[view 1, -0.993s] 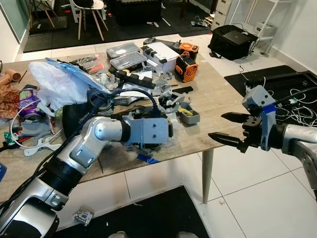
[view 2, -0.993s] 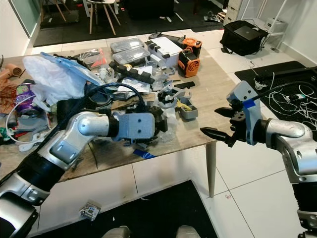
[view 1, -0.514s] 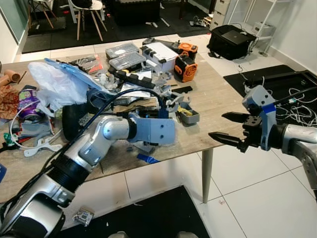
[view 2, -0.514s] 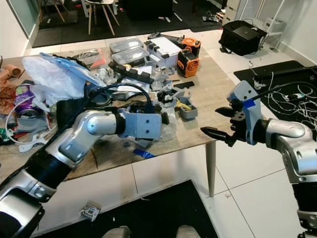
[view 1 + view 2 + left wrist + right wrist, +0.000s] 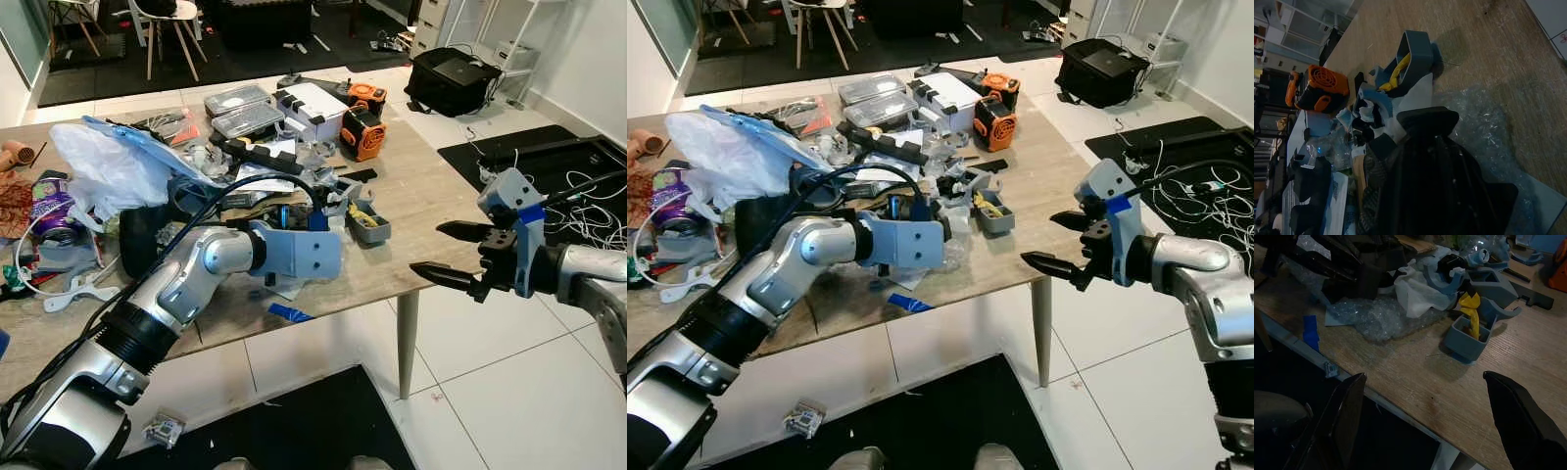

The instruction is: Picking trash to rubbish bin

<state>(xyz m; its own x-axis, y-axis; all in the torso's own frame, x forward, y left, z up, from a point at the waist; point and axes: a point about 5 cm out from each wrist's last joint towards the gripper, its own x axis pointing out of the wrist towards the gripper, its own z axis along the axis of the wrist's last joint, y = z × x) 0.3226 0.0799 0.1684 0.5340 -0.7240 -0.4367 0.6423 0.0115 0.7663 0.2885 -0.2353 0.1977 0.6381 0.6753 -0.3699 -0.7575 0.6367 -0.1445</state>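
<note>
The wooden table [image 5: 431, 196] is strewn with clutter. Near its front edge lie a crumpled clear plastic wrap [image 5: 1371, 316], a white paper wad [image 5: 1418, 291] and blue tape scraps [image 5: 291, 313]. My left arm reaches across the table, and its blue-grey wrist housing [image 5: 309, 255] hides the fingers in the eye views. In the left wrist view my left gripper [image 5: 1405, 132] hovers dark over the plastic wrap [image 5: 1484, 132]. My right gripper [image 5: 428, 247] hangs open and empty in the air beyond the table's right edge.
A small grey tray with a yellow piece [image 5: 372, 223] sits right of the left wrist. Behind it are an orange tool [image 5: 367, 132], clear cases [image 5: 240, 108] and a white plastic bag [image 5: 113, 166]. A crumpled scrap [image 5: 164, 429] lies on the floor, and cables [image 5: 588, 211] at right.
My left wrist has shifted a little to the right over the clutter, and has turned a little. The right gripper has stayed where it was, still open.
</note>
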